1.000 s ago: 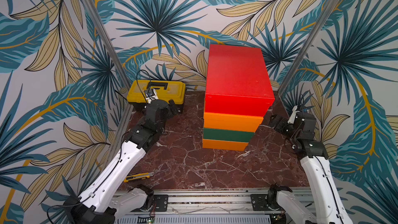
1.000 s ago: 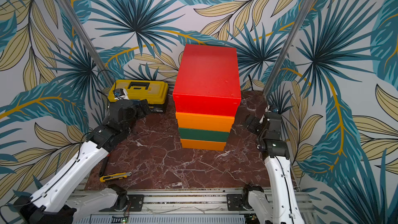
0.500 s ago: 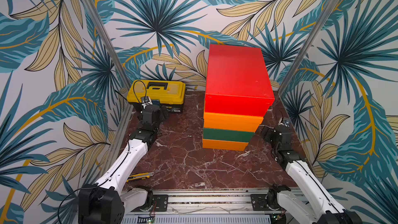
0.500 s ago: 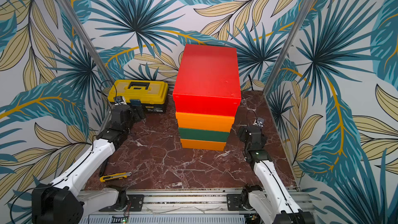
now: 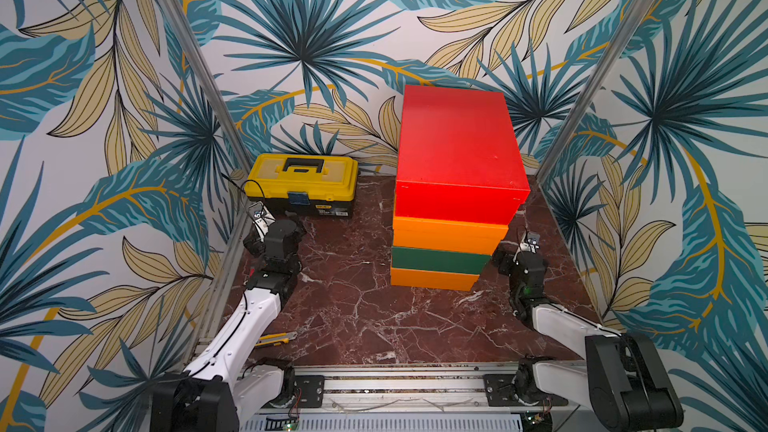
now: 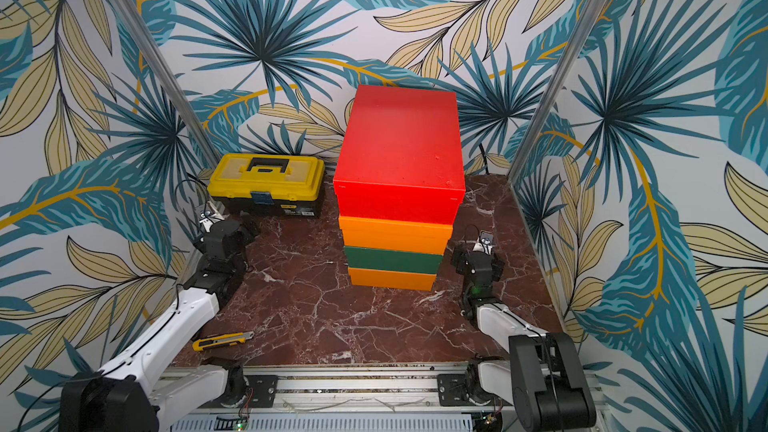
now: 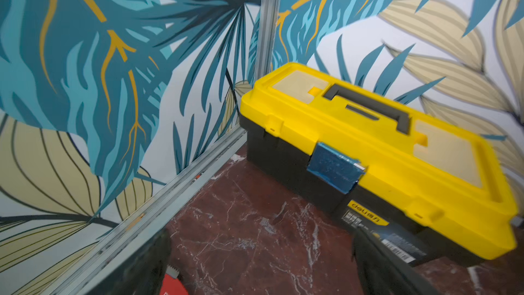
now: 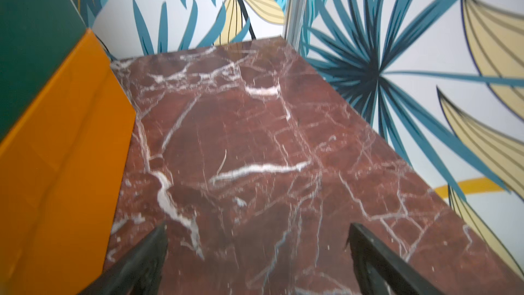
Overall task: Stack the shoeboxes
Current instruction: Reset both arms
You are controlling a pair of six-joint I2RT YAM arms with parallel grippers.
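Both top views: red matte lidded shoebox (image 5: 457, 147) topped upper orange box (image 5: 449, 236), dark green box (image 5: 438, 260) and bottom orange box (image 5: 432, 279) on worktop (image 5: 353, 317), long axes 12–6. Stack lay at 9 o'clock of right jaws, the nearer arm. Right jaws and left jaws stood wide, empty.

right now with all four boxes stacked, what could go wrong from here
1. The open right gripper sits close beside the bottom orange shoebox; a sideways swing could nudge the four-high stack and topple the red shoebox on top.
2. The open left gripper faces the toolbox at close range; moving forward could hit it.
3. The utility knife lies by the left arm, which could sweep it.
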